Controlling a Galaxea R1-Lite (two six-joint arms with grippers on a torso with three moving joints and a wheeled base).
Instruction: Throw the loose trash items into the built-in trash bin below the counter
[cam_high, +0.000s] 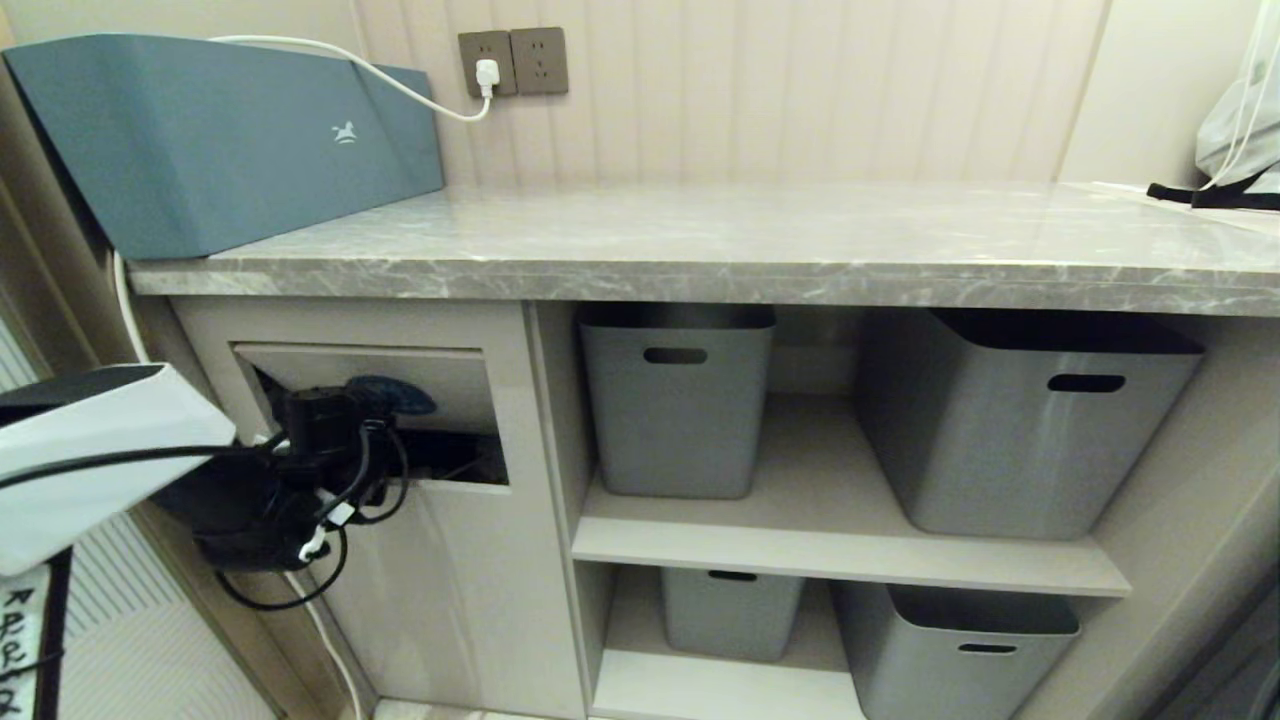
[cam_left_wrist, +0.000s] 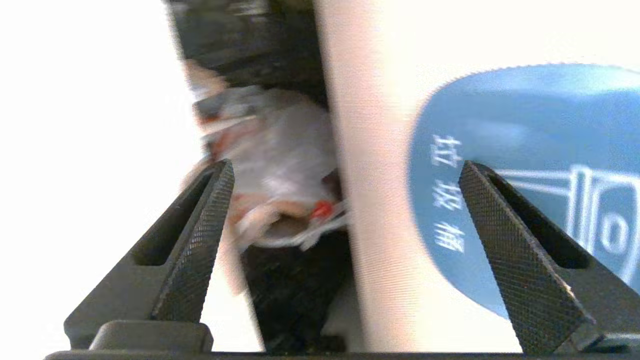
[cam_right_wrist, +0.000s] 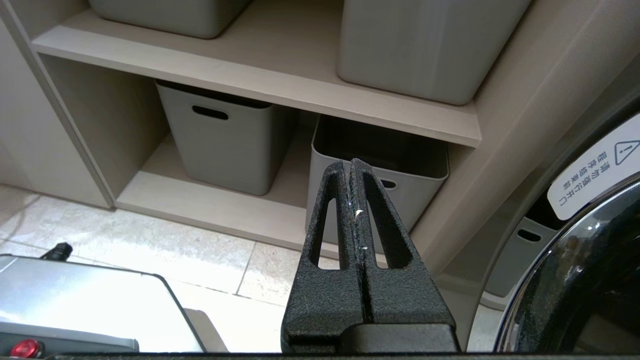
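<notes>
Grey marble-look counter (cam_high: 760, 245), the landmark. On its far left end rests a long teal-blue box (cam_high: 220, 140). Below its left end: the built-in trash bin (cam_high: 450, 560), flap (cam_high: 455, 385) tilted inward. Below its middle and right: grey tubs (cam_high: 675, 410) on shelves. The left gripper (cam_high: 335, 440) sits at the flap opening, jaws spread wide and empty, one finger (cam_left_wrist: 520, 260) before the blue sticker (cam_left_wrist: 525, 145); blurred pale trash (cam_left_wrist: 285, 165) lies inside the bin. The right gripper (cam_right_wrist: 352, 167), low before the lower shelf, has jaws pressed together.
</notes>
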